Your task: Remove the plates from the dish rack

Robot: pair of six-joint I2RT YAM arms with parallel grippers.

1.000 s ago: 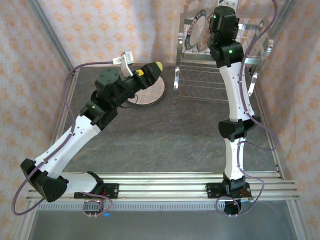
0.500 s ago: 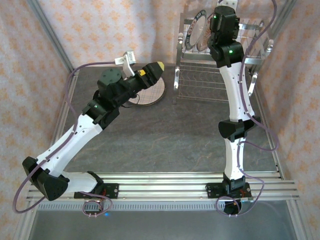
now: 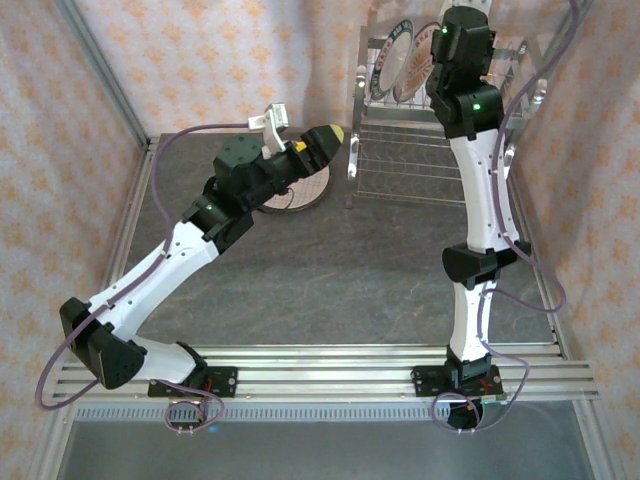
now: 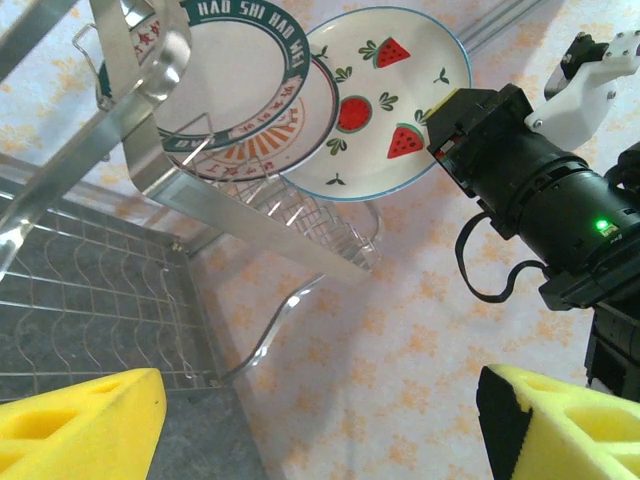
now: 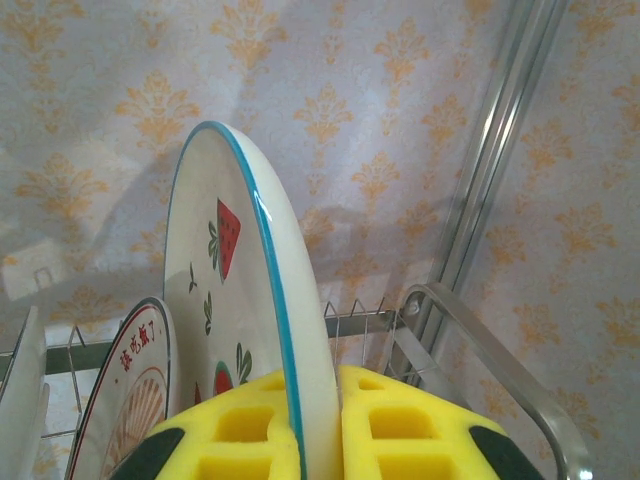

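We count three plates we can be sure of at the shiny chrome two-tier wire dish rack (image 3: 400, 150). One is a round white plate with a blue rim and red watermelon-slice print (image 5: 215, 300), standing on edge over the upper tier. Just beside it, in the slots, is a round white plate with an orange-red sunburst print. A pale sliver at the left edge of the right wrist view is the third, which has a dark green lettered rim. The right hand (image 5: 315, 410) has its two yellow pads clamped on the watermelon plate's rim. We cannot tell whether that plate's lower edge rests in a slot. One round plaid-lined plate (image 3: 305, 190) lies flat on the dark grey bench (image 3: 330, 280), left of the rack. The left hand (image 4: 320, 430) hovers above it near the rack's left leg, pads wide apart and holding nothing.
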